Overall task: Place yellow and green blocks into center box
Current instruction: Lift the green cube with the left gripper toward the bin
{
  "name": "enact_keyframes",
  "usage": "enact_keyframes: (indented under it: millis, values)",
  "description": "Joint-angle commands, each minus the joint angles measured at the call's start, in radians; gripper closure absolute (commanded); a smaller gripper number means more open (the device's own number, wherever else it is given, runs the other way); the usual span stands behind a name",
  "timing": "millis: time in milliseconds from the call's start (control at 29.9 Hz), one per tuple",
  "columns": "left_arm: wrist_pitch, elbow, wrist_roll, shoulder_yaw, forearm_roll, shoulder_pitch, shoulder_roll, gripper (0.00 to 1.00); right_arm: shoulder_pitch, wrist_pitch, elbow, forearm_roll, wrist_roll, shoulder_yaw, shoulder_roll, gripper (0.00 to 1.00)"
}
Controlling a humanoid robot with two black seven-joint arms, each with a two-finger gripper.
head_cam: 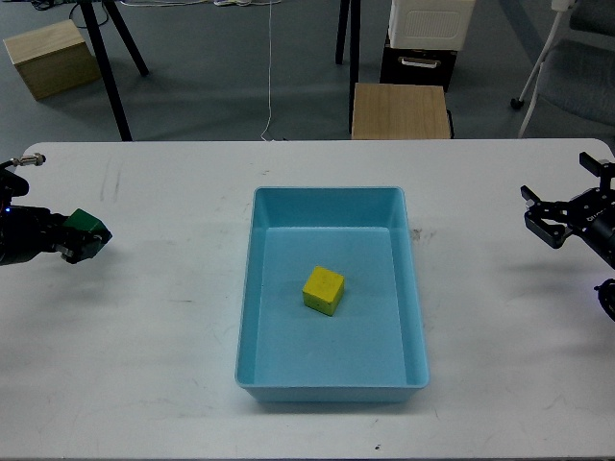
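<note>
Nearest you is the front wall of the light blue tray [332,392], sitting in the middle of the white tabletop [144,317]. The yellow block [324,290] already lies on the tray floor, roughly central and turned a little off square, so that half of the job looks done. Your left gripper [85,235] is over the left side of the tabletop, well apart from the tray, with its fingers clamped on the green block [88,224]; only the cube's top and one face show past them. Your right gripper [546,219] is out by the right edge, its fingers spread and nothing between them. Judging by its matte, sharp-edged look, the green cube should be light and rigid, so it won't deform under a firm squeeze, and flat opposite faces are the natural place to hold it. Being small, it could twist if you pinch near a corner. What's left, as I judge it, is to carry it across above the tray's low wall and release it onto bare floor beside the yellow one.
</note>
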Motion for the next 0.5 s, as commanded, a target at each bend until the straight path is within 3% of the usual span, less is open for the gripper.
enact_keyframes:
  millis: [0, 134, 234, 468]
  values:
    - [0.007, -0.087, 0.000, -0.008, -0.029, -0.026, 0.030, 0.47, 0.001, 0.000, -0.006, -0.005, 0.000, -0.001, 0.000, 0.01]
    - [0.006, -0.173, 0.000, -0.006, -0.036, -0.060, 0.025, 0.47, 0.001, -0.003, -0.006, -0.031, 0.000, -0.001, -0.002, 0.01]
    - [-0.011, -0.212, 0.000, 0.004, -0.032, -0.167, -0.004, 0.47, 0.002, -0.005, -0.003, -0.037, 0.000, -0.001, -0.003, 0.01]
    - [-0.116, -0.314, 0.000, 0.102, 0.066, -0.284, -0.024, 0.47, 0.002, -0.006, -0.002, -0.037, 0.000, -0.001, -0.005, 0.01]
